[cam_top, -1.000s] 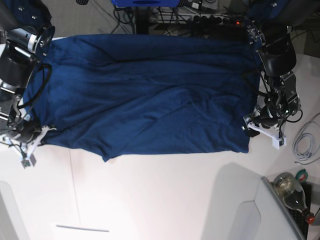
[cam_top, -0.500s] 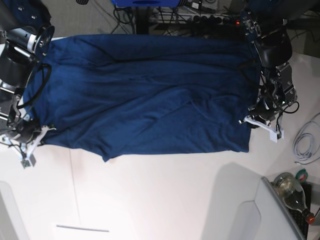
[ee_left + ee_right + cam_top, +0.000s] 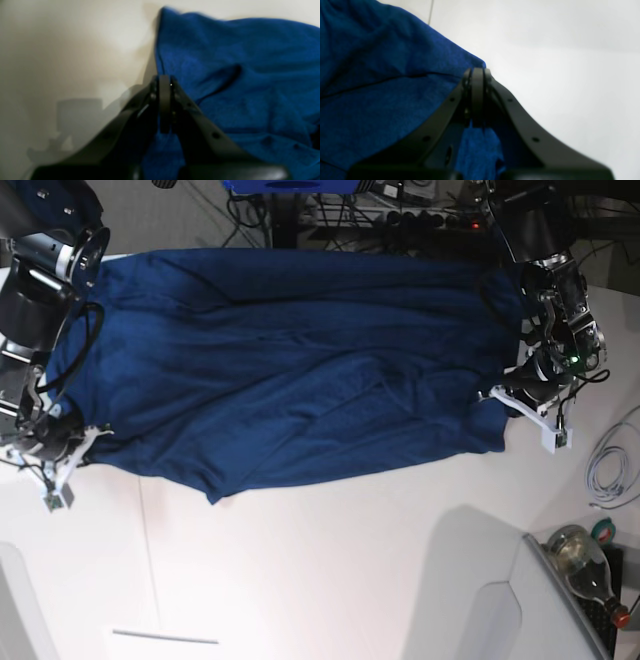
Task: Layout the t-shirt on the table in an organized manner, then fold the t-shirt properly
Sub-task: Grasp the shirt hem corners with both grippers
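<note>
Closest to the base camera it's just bare white table (image 3: 320, 580), with a thin seam line running up it on the near left. A glass bottle (image 3: 590, 565) lies in the near right corner, next to a coil of white cable (image 3: 610, 465).

A bit further in is the t-shirt (image 3: 290, 370), dark navy, spread wide across the table with plenty of wrinkles and diagonal folds through the middle. Its near hem isn't straight: it dips lower on the left and climbs toward the right.

My right gripper (image 3: 477, 75) is at the shirt's near corner on the base view's left side (image 3: 55, 455). Jaws are pressed together with blue cloth bunched between them, so I'm pinching the t-shirt (image 3: 382, 95) there, white table (image 3: 557, 50) right beside it.

My left gripper (image 3: 163, 81) is over on the opposite edge (image 3: 530, 395), jaws also clamped tight, fabric showing between the fingers lower down. The t-shirt (image 3: 237, 75) piles up on one side of it, table (image 3: 62, 50) on the other.

Past the shirt's far edge there's a tangle of black cables (image 3: 400, 220) on the floor.
</note>
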Motion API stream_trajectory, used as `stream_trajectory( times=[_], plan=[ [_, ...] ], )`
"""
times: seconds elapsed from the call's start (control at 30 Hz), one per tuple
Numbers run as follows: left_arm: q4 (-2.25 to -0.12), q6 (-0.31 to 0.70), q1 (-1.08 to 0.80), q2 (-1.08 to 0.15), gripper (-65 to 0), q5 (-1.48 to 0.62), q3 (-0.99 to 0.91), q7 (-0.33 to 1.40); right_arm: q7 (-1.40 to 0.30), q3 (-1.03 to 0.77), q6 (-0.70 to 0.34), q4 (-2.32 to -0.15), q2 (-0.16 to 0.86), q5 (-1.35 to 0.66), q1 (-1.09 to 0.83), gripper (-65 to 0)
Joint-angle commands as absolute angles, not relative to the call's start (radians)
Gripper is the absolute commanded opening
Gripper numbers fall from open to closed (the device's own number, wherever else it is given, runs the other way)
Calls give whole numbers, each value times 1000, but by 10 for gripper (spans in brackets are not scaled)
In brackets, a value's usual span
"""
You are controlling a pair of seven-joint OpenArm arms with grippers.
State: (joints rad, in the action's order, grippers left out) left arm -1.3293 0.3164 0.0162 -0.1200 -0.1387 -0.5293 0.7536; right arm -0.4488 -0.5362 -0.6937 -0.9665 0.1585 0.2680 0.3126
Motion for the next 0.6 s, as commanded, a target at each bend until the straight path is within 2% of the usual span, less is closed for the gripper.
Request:
stream_trajectory(
  times=[0.0,0.17,0.27,0.37,0.47,0.57],
  plan=[
    [-1348,314,18,-128,-650,-140,-532,760,-430,-536,-698,-983,173,257,335,-650],
    [-1391,314,-8,-119,-647,-150,-536,817,-432,-536,-698,-983,173,257,329,-650],
    [-1481,314,-22,-90,-485,-150,-602,880,-432,-536,-698,-984,173,257,329,-650],
    [-1563,314,-16,-73,-367,-140,-670,920,-432,-535,-698,-984,173,257,328,-650],
    [-1567,314,-4,-84,-288,-148,-673,917,-432,-535,-698,-984,173,257,328,-650],
    [-1498,318,62,-102,-242,-143,-673,914,-432,-535,-698,-984,173,257,328,-650]
  ],
)
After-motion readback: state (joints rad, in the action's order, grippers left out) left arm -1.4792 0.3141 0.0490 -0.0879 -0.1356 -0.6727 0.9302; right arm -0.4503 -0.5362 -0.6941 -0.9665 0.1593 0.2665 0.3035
